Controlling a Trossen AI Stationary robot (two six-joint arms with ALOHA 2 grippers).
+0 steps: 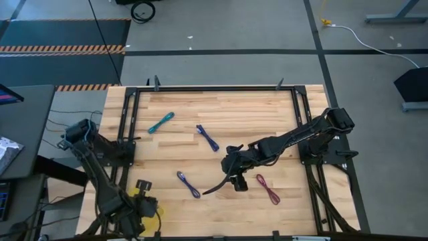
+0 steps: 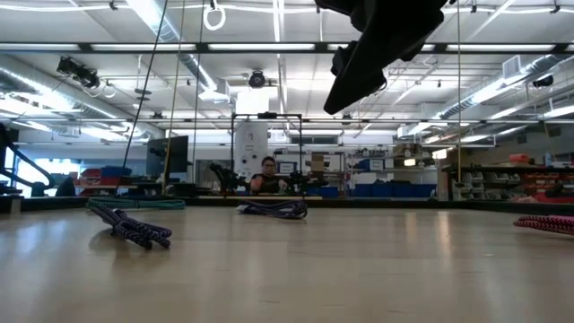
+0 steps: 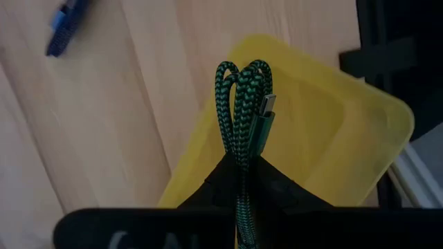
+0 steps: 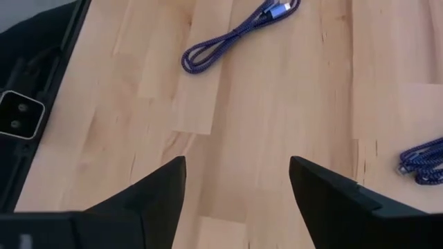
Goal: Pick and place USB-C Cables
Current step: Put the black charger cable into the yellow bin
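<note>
Green cable (image 3: 243, 104) clamped in left gripper (image 3: 242, 166), folded loops upward, hanging directly over the yellow bin (image 3: 332, 131) at the table's near-left corner; release looks next. Right gripper (image 4: 237, 181) hovers mid-table, fingers wide apart, empty. Nearest blue-purple cable (image 4: 235, 33) lies ahead of it, long axis diagonal.

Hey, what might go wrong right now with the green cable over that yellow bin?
1. The left gripper pinches the green USB-C cable near one end, over the rim of the yellow bin; released here, it might catch on the rim or land on the table.
2. The right gripper hangs open above bare wood, between the two blue-purple cables; a straight descent would likely miss both.
</note>
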